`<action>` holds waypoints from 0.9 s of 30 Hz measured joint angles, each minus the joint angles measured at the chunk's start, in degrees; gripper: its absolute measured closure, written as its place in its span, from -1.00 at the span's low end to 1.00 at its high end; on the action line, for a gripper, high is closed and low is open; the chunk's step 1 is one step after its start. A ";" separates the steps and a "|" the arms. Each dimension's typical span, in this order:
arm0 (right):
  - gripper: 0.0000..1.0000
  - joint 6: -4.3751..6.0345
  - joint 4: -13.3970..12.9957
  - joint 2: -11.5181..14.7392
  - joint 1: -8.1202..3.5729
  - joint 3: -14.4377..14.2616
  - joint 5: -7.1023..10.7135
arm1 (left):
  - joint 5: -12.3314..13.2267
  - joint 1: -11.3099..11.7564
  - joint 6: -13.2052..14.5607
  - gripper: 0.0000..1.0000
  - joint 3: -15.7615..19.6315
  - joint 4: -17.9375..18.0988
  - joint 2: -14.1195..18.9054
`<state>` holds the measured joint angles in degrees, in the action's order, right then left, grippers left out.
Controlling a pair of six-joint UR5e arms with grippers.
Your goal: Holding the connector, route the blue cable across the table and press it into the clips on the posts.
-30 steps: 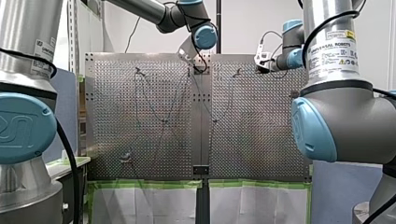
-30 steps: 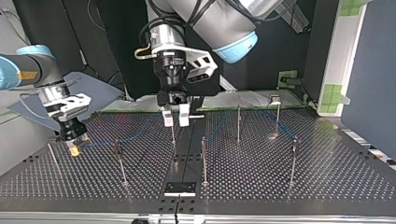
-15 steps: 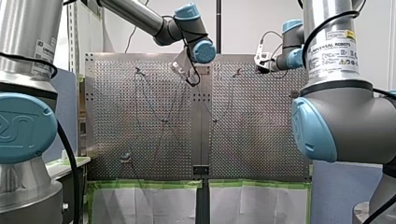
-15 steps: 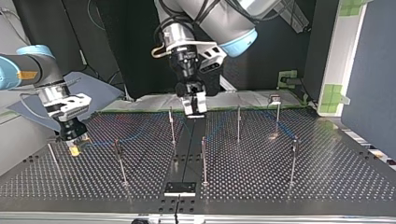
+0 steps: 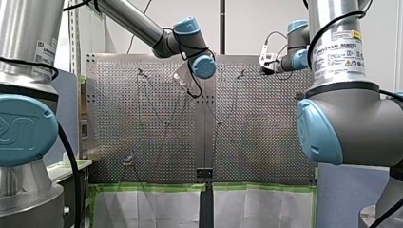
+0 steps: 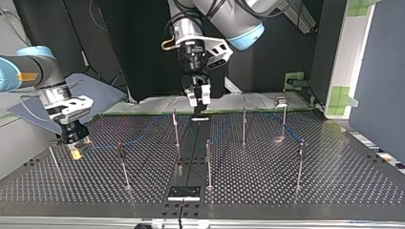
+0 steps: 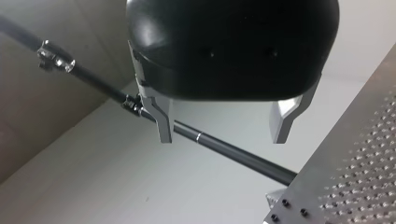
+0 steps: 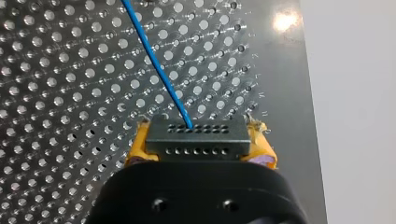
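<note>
Right grasp: my right fingers (image 8: 136, 148) have yellow pads and are closed on the connector (image 8: 196, 137), with one pad on each short end of it.
Held part: the connector is a dark block with two rows of small holes. It is held clear above the tabletop (image 8: 70, 93).
Cable run: the blue cable (image 8: 158, 65) comes out of the upper row of holes. It goes straight away from the fingers over the perforated tabletop until it leaves the right wrist view.
Right side, wider: in the top view my right fingers are above the left part of the tabletop and point down, with a thin post just beside them.
Left grasp: my left fingers (image 7: 161, 121) are of metal and stand wide apart, with nothing between them.
Behind the left fingers: a black rod (image 7: 233, 156) and a pale wall, with a corner of the tabletop at one side.
Left side, wider: in the top view my left fingers hang well above the far edge of the tabletop, about at its middle, pointing down.
Uprights: the posts (image 6: 208, 162) stand upright, spread over the tabletop from left to right. Their clips are too small to say whether the cable sits in any of them.
</note>
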<state>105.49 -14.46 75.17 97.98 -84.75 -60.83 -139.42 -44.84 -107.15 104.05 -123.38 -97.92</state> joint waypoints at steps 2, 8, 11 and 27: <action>1.00 0.00 0.00 -0.01 0.00 0.00 0.00 | 1.01 0.08 0.06 -1.00 1.03 1.00 -0.01; 1.00 0.00 -0.03 -0.02 -0.02 0.02 0.00 | 3.94 0.33 0.10 -1.00 3.95 3.93 -0.01; 1.00 0.00 -0.04 -0.03 -0.02 0.02 0.00 | 5.27 0.51 0.10 -1.00 5.29 5.29 -0.01; 1.00 0.00 -0.05 -0.05 -0.25 0.00 0.00 | 12.65 0.71 0.10 -1.00 12.66 11.90 -0.04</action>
<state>105.48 -14.52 75.13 97.73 -84.75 -60.82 -126.77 -44.13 -107.05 116.71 -111.48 -97.96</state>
